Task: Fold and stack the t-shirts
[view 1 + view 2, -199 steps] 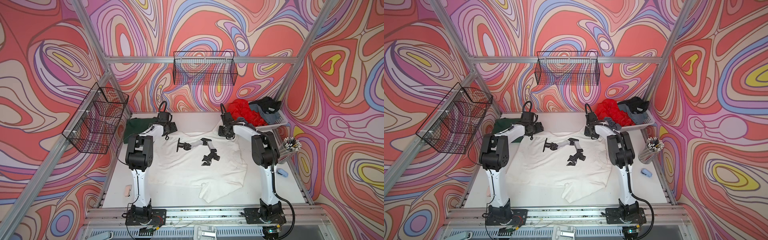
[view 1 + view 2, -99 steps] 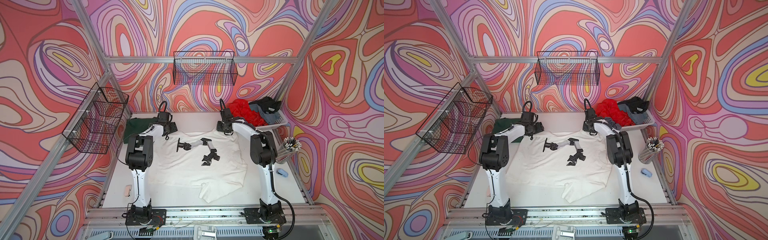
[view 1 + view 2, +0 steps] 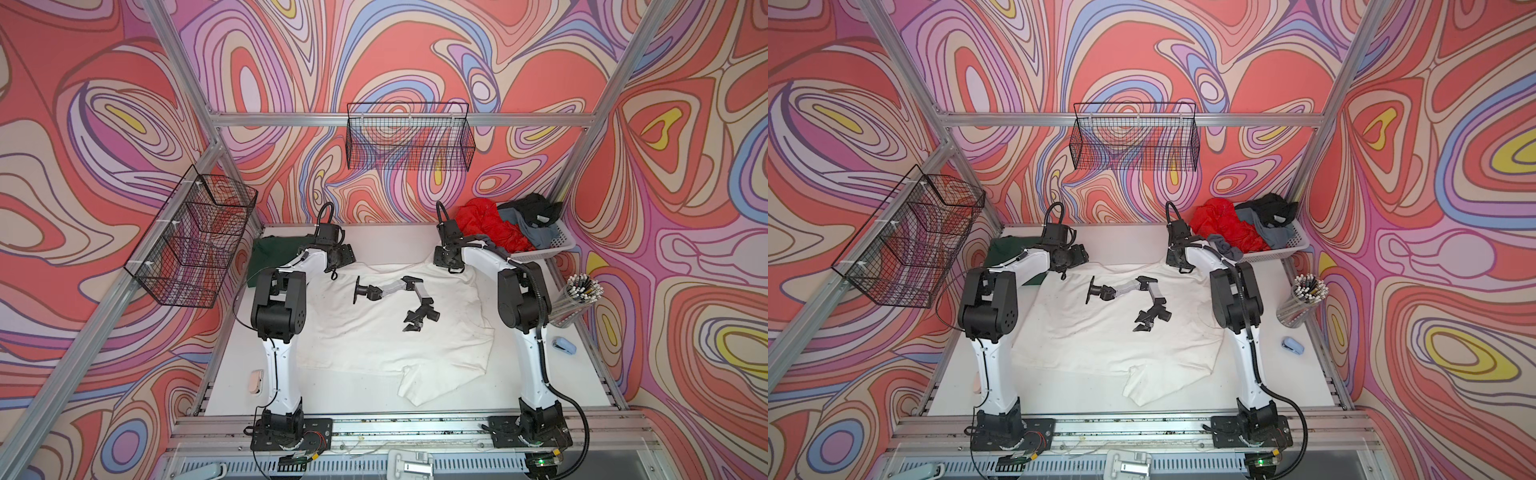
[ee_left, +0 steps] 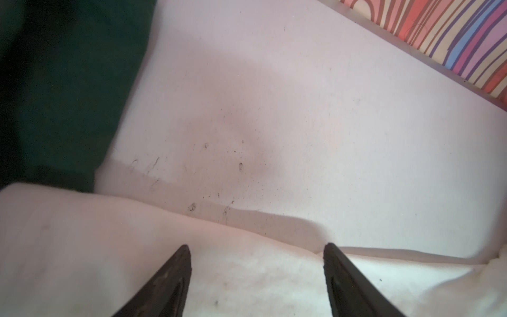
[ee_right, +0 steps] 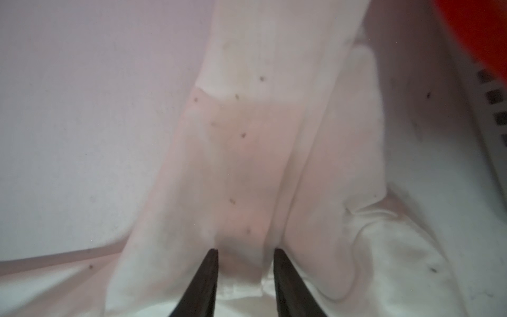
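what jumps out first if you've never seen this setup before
Swirling red, purple and blue walls close in the whole scene. In the middle of the table a white t-shirt lies spread out, with a black print on its chest. A bright red shirt is heaped in the white basket at the far right corner.

The left arm (image 3: 286, 365) and the right arm (image 3: 534, 365) carry white shell links between bulky black joint housings. Each ends in a black base plate (image 3: 291, 432) at the frame's lower edge; thin red wires show at the left one. A black cable loop (image 3: 326, 210) rises over each wrist. A thick black hose (image 3: 577, 419) follows the right arm. The left gripper (image 4: 257, 245) and the right gripper (image 5: 244, 249) have matte black fingers tapering to narrow tips.
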